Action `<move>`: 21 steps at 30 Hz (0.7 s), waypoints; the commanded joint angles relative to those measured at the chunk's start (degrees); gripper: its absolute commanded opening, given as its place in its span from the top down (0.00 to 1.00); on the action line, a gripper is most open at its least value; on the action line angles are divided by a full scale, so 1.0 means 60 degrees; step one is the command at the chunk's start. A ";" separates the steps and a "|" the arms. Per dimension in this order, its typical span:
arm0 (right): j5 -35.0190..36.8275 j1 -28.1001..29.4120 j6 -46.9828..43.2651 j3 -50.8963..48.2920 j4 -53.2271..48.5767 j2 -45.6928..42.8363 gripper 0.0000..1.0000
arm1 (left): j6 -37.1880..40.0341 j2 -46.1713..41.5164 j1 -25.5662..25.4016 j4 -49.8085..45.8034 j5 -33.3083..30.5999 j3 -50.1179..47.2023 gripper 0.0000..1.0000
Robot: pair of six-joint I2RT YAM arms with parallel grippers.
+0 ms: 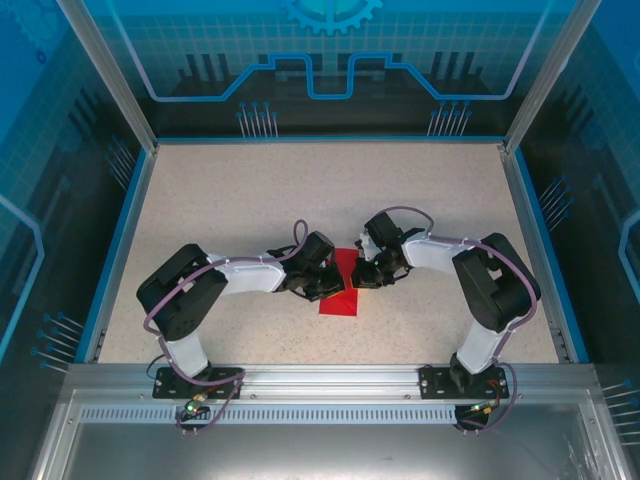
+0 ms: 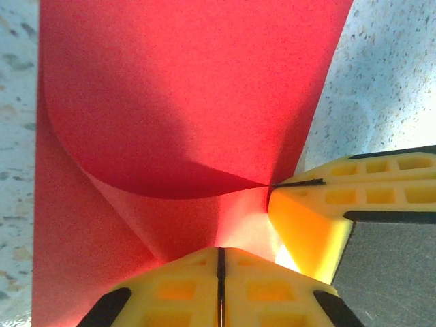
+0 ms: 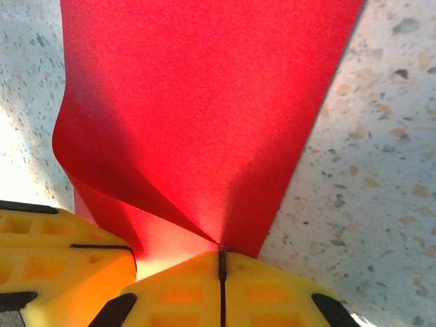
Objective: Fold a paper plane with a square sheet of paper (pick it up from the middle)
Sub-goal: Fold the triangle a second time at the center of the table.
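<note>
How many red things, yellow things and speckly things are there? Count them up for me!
Red: 1, the thin bright red square sheet of paper
Yellow: 2, the yellow plastic left end effector and the yellow plastic right end effector, only the right one pinching the paper
Speckly: 1, the speckled beige tabletop
Total: 4

you have one square sheet of paper (image 1: 339, 303) on one worktop (image 1: 300, 190). count two arms: the left arm (image 1: 245, 272) and the right arm (image 1: 440, 252). at the worktop's near edge sit two base plates, the left base plate (image 1: 195, 380) and the right base plate (image 1: 462, 378). each arm carries one pair of yellow fingers, so that's two pairs and four fingers in all: the left fingers (image 2: 177, 289) and the right fingers (image 3: 170, 293).
</note>
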 commanded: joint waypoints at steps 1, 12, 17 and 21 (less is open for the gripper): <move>0.0109 -0.0078 -0.0188 0.0174 -0.0003 0.0271 0.93 | 0.0277 0.0150 -0.0022 -0.0125 0.0156 0.0245 0.91; -0.0094 -0.0078 -0.0344 0.0116 0.0221 -0.0045 0.93 | 0.0297 0.0157 -0.0020 -0.0159 0.0127 0.0244 0.91; -0.0111 -0.0078 -0.0384 0.0089 0.0213 -0.0008 0.93 | 0.0301 0.0164 -0.0020 -0.0158 0.0128 0.0245 0.91; -0.0212 -0.0080 -0.0409 0.0045 0.0350 -0.0081 0.94 | 0.0315 0.0131 -0.0028 -0.0173 0.0126 0.0230 0.91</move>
